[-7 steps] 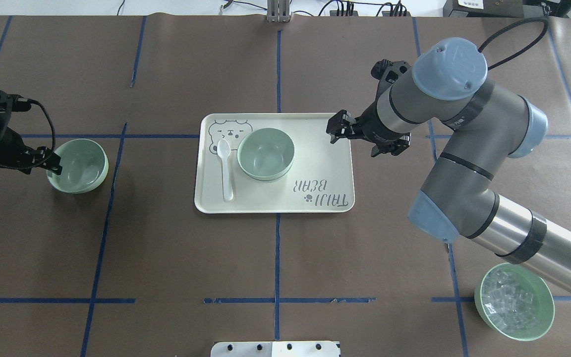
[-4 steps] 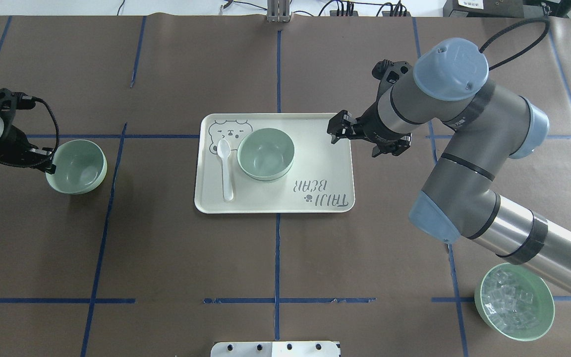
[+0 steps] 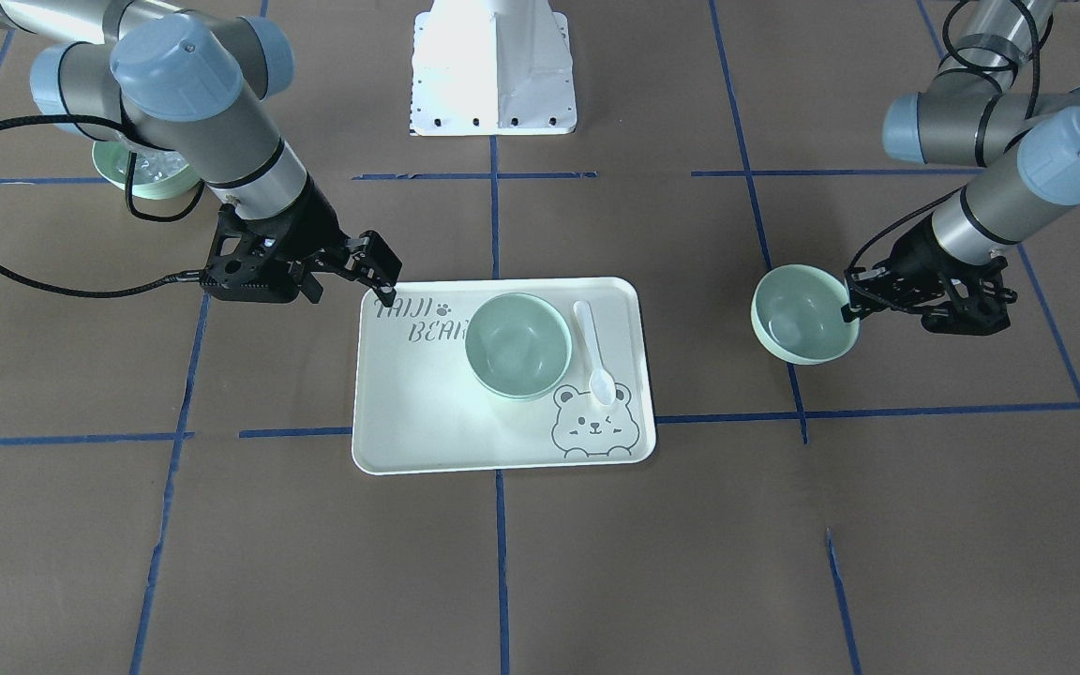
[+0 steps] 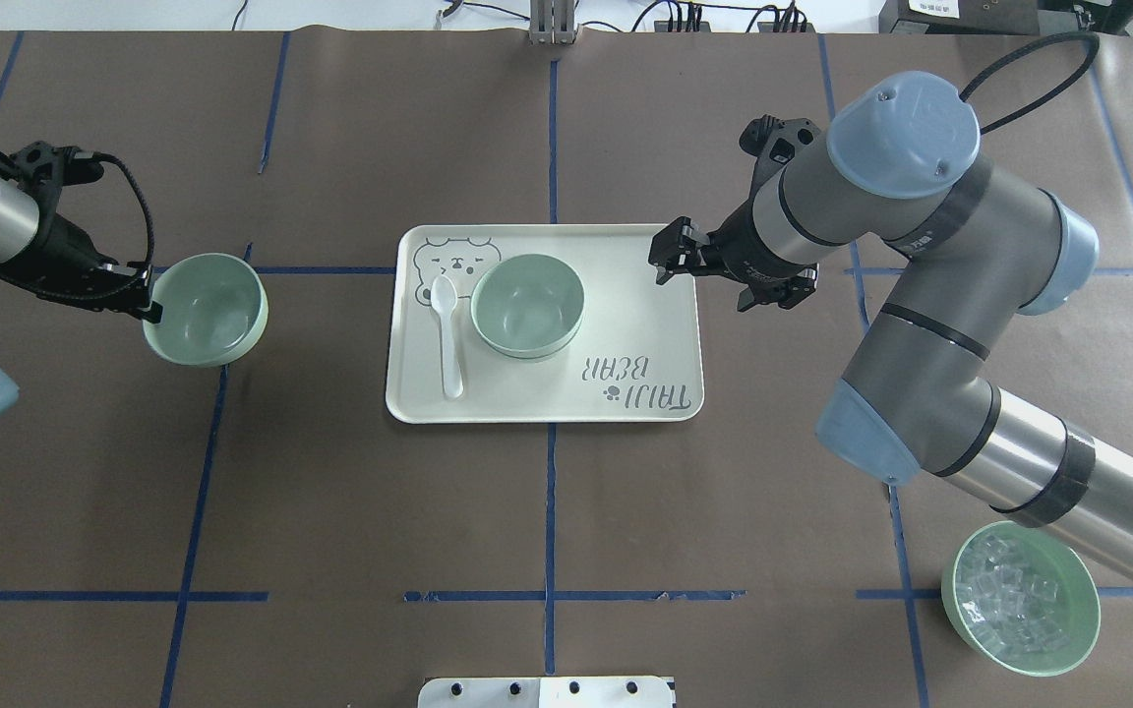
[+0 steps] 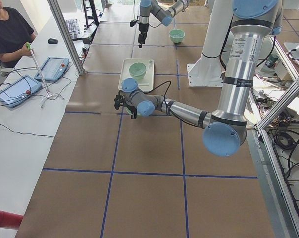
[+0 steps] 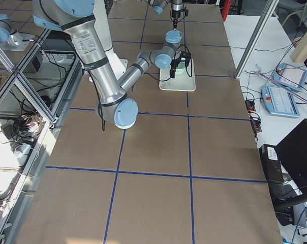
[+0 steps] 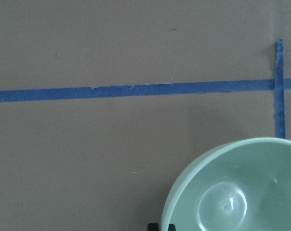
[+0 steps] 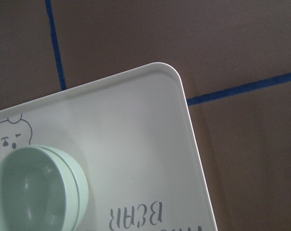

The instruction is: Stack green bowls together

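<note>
One green bowl (image 4: 205,310) hangs just above the table left of the cream tray (image 4: 626,324). My left gripper (image 4: 147,303) is shut on its left rim. The held bowl also shows in the front view (image 3: 802,314) and the left wrist view (image 7: 242,187). Two more green bowls (image 4: 527,305) sit nested on the tray; the right wrist view (image 8: 34,187) shows their double rim. My right gripper (image 4: 663,258) is open and empty above the tray's far right corner, apart from the nested bowls.
A white spoon (image 4: 447,334) lies on the tray left of the nested bowls. A mint bowl of clear cubes (image 4: 1019,598) stands at the near right under my right arm. The white robot base (image 4: 547,691) is at the near edge.
My left gripper has carried its bowl to the right, toward the tray. The right arm has barely moved.
</note>
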### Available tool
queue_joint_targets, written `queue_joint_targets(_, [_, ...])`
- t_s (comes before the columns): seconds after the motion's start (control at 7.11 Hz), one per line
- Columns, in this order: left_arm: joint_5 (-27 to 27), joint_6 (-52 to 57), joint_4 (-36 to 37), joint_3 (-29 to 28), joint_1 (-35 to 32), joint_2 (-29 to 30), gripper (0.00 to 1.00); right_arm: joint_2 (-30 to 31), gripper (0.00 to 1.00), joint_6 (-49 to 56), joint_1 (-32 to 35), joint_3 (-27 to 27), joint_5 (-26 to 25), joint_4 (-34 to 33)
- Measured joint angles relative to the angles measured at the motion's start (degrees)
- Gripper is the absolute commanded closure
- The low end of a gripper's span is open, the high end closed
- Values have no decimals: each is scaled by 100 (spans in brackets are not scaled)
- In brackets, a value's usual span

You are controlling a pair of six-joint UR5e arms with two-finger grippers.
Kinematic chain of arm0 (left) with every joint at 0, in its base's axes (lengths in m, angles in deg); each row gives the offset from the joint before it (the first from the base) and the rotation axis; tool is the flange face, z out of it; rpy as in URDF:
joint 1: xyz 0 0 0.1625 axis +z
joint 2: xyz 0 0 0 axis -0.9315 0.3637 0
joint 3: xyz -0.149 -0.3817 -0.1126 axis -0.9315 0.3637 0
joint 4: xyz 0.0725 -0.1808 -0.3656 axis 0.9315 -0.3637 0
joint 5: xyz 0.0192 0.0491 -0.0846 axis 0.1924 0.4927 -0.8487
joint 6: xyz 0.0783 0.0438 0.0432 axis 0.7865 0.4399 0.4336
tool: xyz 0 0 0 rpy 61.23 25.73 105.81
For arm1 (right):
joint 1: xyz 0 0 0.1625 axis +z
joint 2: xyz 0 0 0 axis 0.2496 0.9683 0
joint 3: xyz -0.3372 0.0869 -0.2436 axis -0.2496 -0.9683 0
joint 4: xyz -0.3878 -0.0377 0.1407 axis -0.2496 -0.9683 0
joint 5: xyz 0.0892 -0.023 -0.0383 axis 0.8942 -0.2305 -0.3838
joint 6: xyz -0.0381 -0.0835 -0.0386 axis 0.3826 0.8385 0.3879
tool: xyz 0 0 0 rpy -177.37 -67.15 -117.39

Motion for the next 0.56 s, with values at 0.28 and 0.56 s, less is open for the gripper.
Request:
queue_joint_targets(0.28, [-2,-1813,41,-110,446,1149,100,545,0,348,134,350,42,3])
queue_joint_targets(0.56, [672,-2798,322,-516,1100,2254,100,1211,0,1092,346,547,65,39])
